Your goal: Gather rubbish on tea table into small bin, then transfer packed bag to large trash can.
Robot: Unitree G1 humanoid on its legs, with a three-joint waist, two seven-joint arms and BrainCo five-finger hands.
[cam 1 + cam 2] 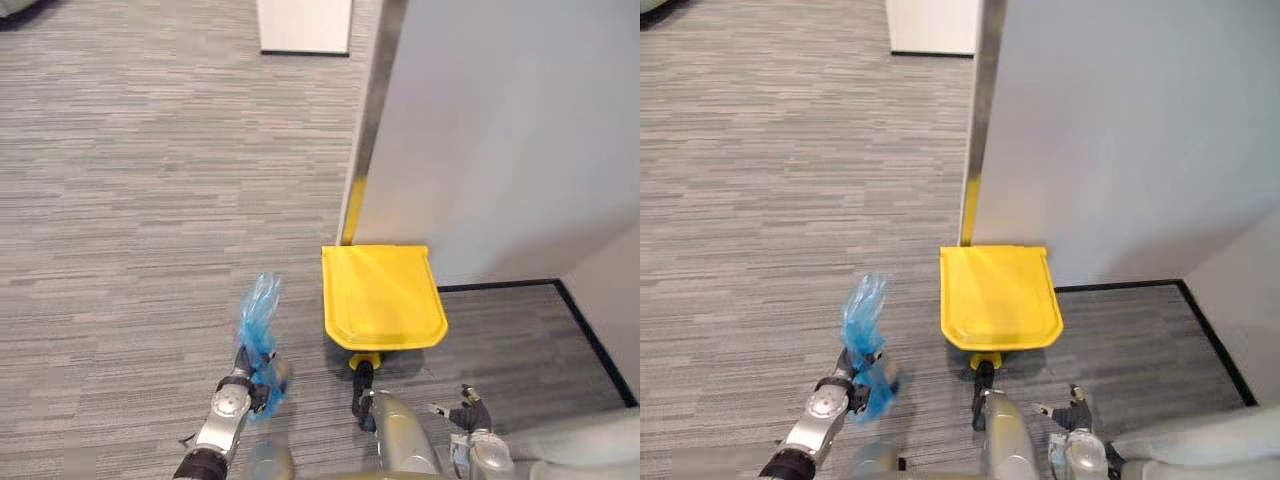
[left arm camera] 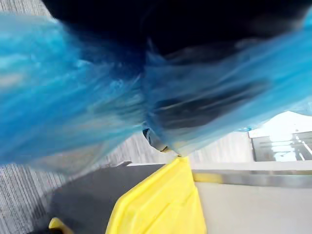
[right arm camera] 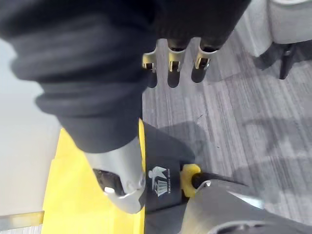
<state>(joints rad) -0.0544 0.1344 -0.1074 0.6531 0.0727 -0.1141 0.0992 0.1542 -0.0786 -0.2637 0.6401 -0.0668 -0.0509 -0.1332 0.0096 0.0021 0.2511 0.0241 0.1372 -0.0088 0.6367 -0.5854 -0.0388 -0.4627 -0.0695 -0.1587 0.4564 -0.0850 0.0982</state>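
Note:
A crumpled blue plastic bag [image 1: 258,322] hangs over the grey carpet, its neck held in my left hand [image 1: 233,397], whose fingers are curled round it. In the left wrist view the blue bag [image 2: 97,112] sits right against the camera. Just to the right stands the large trash can, its yellow lid [image 1: 383,297] closed and a yellow pedal [image 1: 362,360] at its front. The yellow lid [image 2: 161,204] also appears past the bag. My right hand [image 1: 470,412] hovers low, in front of the can and to its right; its fingers [image 3: 175,68] are relaxed and hold nothing.
A white partition wall [image 1: 500,130] rises directly behind the can, with a black skirting strip [image 1: 500,285] along the floor at the right. A white cabinet base [image 1: 305,25] stands far back. Open grey carpet [image 1: 150,200] stretches to the left.

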